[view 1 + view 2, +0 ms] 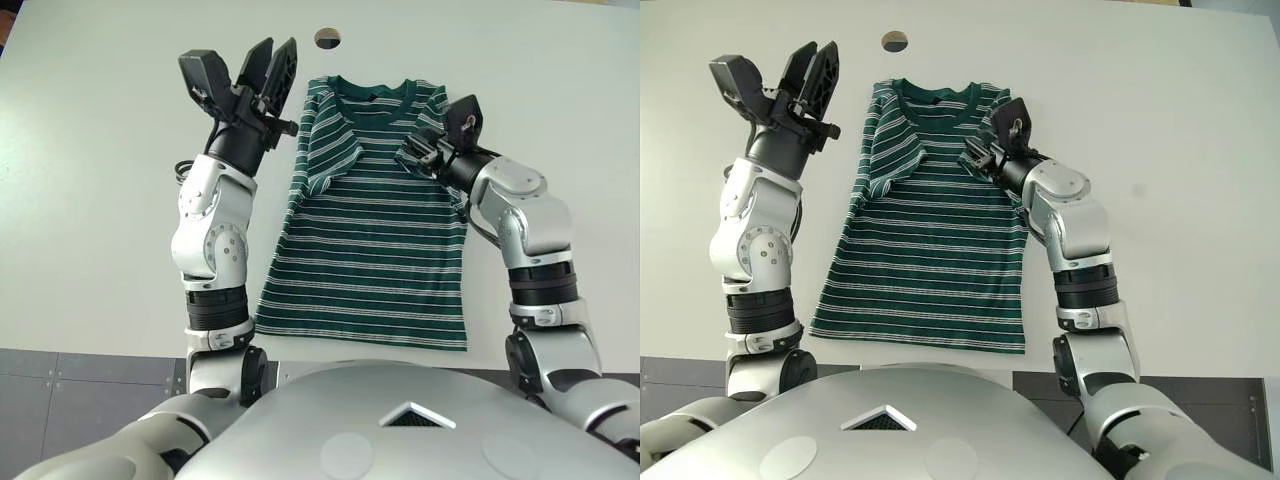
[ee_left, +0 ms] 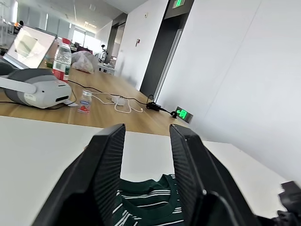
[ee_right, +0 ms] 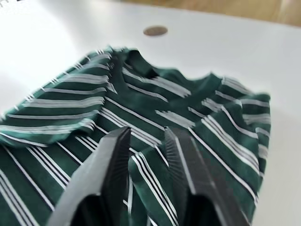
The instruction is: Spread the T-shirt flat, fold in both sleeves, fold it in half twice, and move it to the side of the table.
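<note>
A green T-shirt (image 1: pixel 370 240) with white stripes lies flat on the white table (image 1: pixel 100 250), collar at the far end. Both sleeves are folded in over the chest: the left sleeve (image 1: pixel 330 165) and the right sleeve (image 3: pixel 225 117). My left gripper (image 1: pixel 273 55) is raised above the table, just left of the shirt's left shoulder, open and holding nothing. My right gripper (image 1: pixel 418 152) sits low on the folded right sleeve. In the right wrist view its fingers (image 3: pixel 117 155) stand apart, with a ridge of striped cloth between them.
A round hole (image 1: pixel 327 38) in the tabletop lies just beyond the collar. Bare white table spreads wide to the left and right of the shirt. The table's near edge (image 1: pixel 90 352) runs just below the hem. A wooden desk (image 2: pixel 94 101) with clutter stands far behind.
</note>
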